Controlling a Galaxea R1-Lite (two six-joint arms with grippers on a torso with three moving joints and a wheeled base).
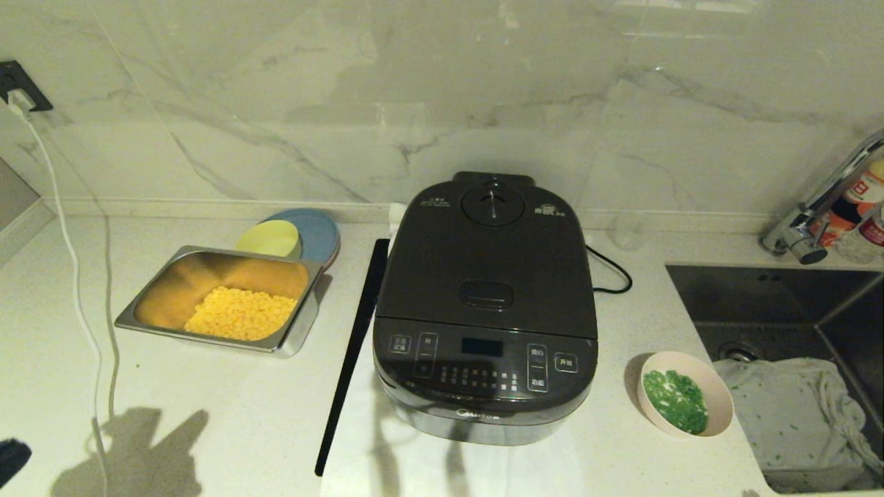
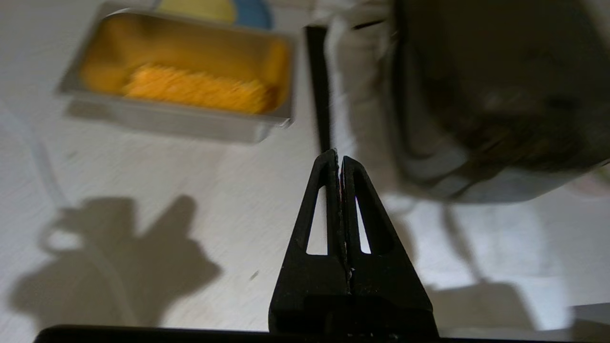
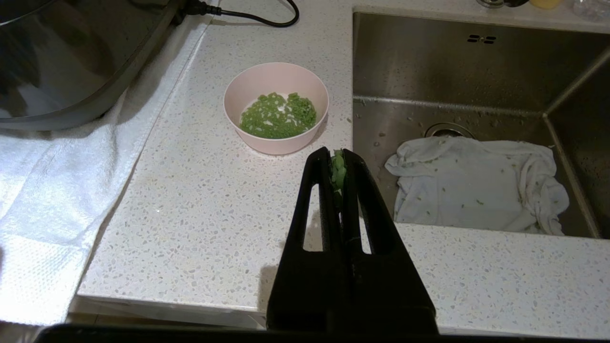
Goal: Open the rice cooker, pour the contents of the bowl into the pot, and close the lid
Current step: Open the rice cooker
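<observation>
The dark rice cooker (image 1: 483, 304) stands mid-counter with its lid (image 1: 487, 269) down, so the pot is hidden. Right of it, beside the sink, sits the pink-cream bowl (image 1: 718, 397) holding green chopped bits (image 1: 675, 400). The right wrist view shows that bowl (image 3: 276, 138) just beyond my right gripper (image 3: 338, 155), which is shut above the counter edge, with a few green bits stuck between its fingertips. My left gripper (image 2: 339, 159) is shut and empty, held up off the counter, toward its front.
A steel tray (image 1: 297, 328) of yellow corn (image 1: 240, 313) lies left of the cooker, with a yellow-green bowl (image 1: 269, 239) and a blue plate (image 1: 318, 231) behind it. A black strip (image 1: 352, 345) lies along the white towel (image 1: 359, 442). The sink (image 1: 794, 304) holds a cloth (image 1: 794, 407).
</observation>
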